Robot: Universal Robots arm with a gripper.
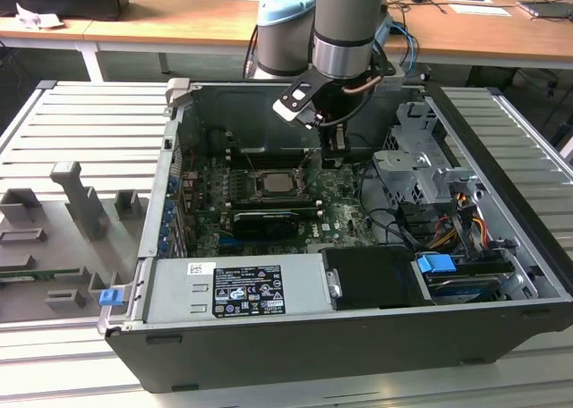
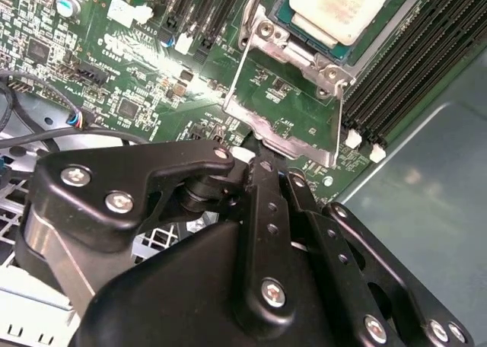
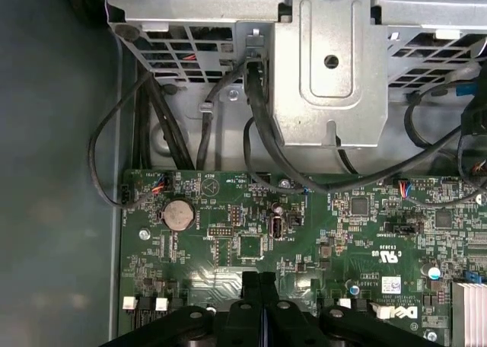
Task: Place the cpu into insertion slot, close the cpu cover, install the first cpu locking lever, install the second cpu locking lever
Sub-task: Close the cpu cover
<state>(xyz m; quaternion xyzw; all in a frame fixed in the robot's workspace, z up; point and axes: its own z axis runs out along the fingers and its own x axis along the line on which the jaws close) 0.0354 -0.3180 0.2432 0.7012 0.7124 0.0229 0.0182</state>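
the pale flat square cpu [image 1: 271, 182] is in, the thin silvery cpu cover [image 2: 285, 132] open, the black gripper [image 1: 333, 153] at the cpu's 2 o'clock, fingers pressed together.

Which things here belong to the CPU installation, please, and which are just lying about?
Job in hand: cpu, insertion slot, cpu cover, end effector.
Lying about: memory slots, drive cage, power supply, coin battery.
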